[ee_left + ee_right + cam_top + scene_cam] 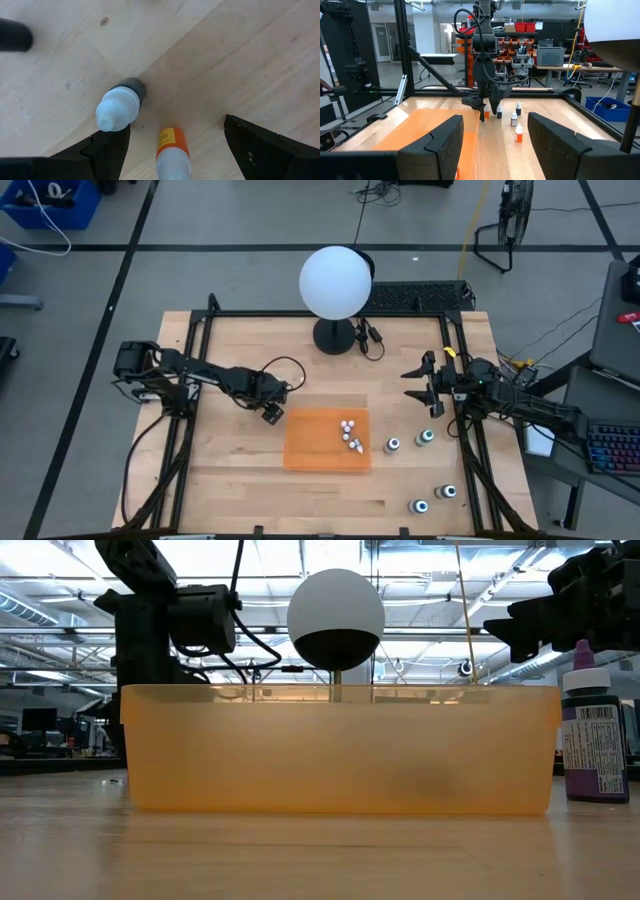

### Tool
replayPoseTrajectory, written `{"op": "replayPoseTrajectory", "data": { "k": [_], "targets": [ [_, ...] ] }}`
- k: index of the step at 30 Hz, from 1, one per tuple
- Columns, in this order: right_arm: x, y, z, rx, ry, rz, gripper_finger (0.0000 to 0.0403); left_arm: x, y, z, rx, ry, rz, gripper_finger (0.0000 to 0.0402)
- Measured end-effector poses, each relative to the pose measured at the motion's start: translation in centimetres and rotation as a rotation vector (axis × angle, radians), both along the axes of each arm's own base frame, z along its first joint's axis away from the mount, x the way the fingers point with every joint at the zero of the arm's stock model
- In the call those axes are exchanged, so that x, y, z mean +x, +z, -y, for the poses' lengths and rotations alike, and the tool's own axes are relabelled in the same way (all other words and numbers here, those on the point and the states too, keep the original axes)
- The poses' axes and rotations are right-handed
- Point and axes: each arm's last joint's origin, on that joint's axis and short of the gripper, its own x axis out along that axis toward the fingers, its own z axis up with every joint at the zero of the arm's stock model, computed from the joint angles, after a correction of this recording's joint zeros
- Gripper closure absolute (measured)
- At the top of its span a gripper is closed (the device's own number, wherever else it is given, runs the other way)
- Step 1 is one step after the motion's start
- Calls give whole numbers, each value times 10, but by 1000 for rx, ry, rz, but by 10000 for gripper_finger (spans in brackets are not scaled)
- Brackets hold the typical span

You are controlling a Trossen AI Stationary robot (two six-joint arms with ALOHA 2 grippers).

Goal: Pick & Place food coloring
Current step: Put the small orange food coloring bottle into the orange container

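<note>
Wooden tabletop (230, 470) fills the lower middle of the high view, carrying an orange bin (326, 441) with several small whitish bottles (350, 436) of food coloring inside; four dark bottles with pale tops (394, 445) stand on the wood right of it, well in front of a white globe lamp (335, 282). The left pincer (272, 411) hovers just beside the bin's left far corner, and the right pincer (428, 388) hangs above the right side. Level across the table, the translucent bin wall fills the middle, with a dark labelled bottle (594, 730) upright to its right. Past the left wrist's spread fingers (107, 150) lie a white-capped dark bottle (120, 105) and an orange-labelled one (172, 152). From the right wrist, its fingers (445, 145) stand apart, holding nothing.
</note>
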Motion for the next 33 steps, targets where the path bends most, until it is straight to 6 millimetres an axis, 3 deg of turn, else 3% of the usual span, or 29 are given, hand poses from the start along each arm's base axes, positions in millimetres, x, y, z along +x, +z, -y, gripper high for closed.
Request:
{"op": "replayPoseTrajectory", "data": {
  "k": [5,14,21,33],
  "targets": [
    [0,0,0,0,0,0,194,-1,0,0,-18,0,-7,90],
    [0,0,0,0,0,0,192,-2,0,1,-35,-7,-22,192],
    [0,0,0,0,0,0,192,-2,-1,1,-29,-12,-21,247],
    [0,0,0,0,0,0,192,1,-1,0,8,-41,13,279]
  ]
}}
